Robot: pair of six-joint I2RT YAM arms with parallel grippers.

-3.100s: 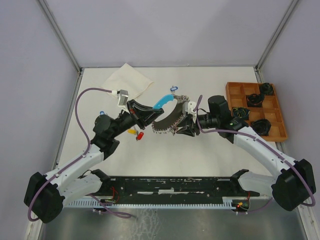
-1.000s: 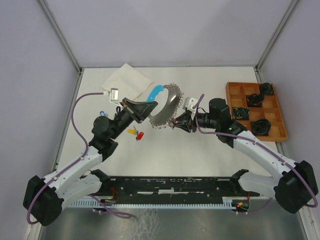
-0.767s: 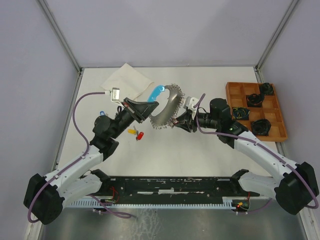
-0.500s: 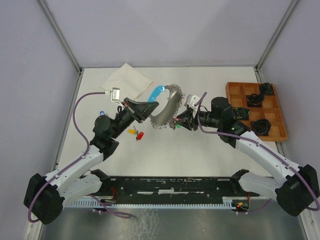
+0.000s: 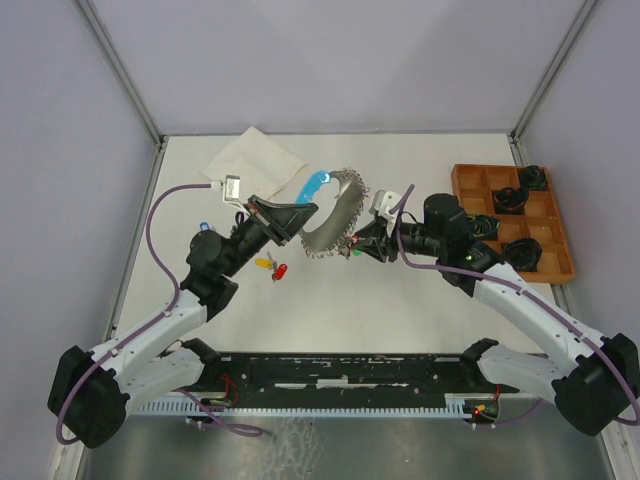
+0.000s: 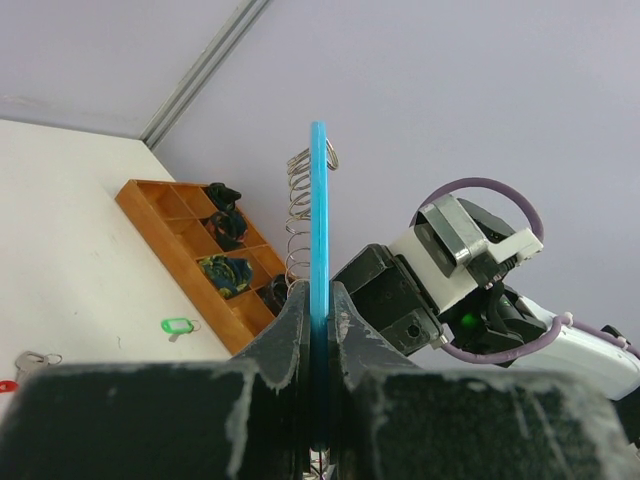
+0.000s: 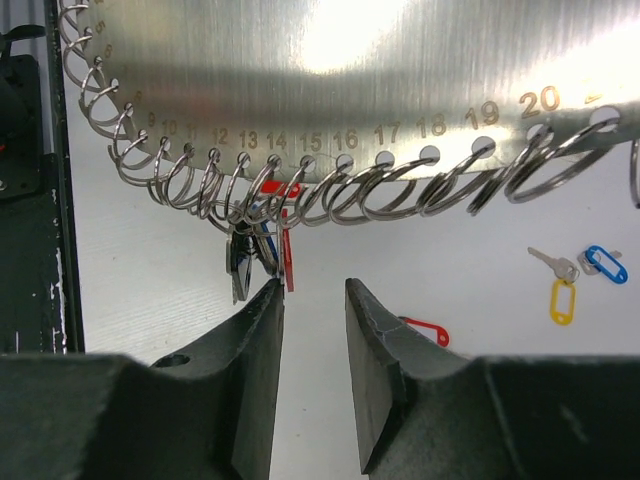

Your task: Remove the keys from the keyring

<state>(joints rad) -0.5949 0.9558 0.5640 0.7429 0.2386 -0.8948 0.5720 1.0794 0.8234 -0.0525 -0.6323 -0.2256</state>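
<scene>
The keyring (image 5: 330, 215) is a big silvery toothed arc with a light-blue band (image 5: 315, 183), held up on edge above the table. My left gripper (image 5: 300, 212) is shut on that blue band (image 6: 319, 230), which runs straight up from between the fingers (image 6: 319, 300). From below, the ring's numbered metal face (image 7: 330, 90) carries a row of wire loops. A small bunch of keys (image 7: 255, 255) with a red tag (image 7: 287, 260) hangs from them. My right gripper (image 7: 312, 295) stands open just under the bunch with nothing between its fingers. Its left fingertip is beside the red tag.
Loose tagged keys lie on the table: yellow (image 5: 265, 263), red (image 5: 280, 270), blue (image 5: 203, 227) and green (image 5: 357, 252). A white cloth (image 5: 252, 160) lies at the back left. A wooden compartment tray (image 5: 465, 190) with dark items stands at the right.
The right arm has drawn slightly to the right, away from the ring, and a green tag now shows on the table by its fingers. The left arm has turned the keyring.
</scene>
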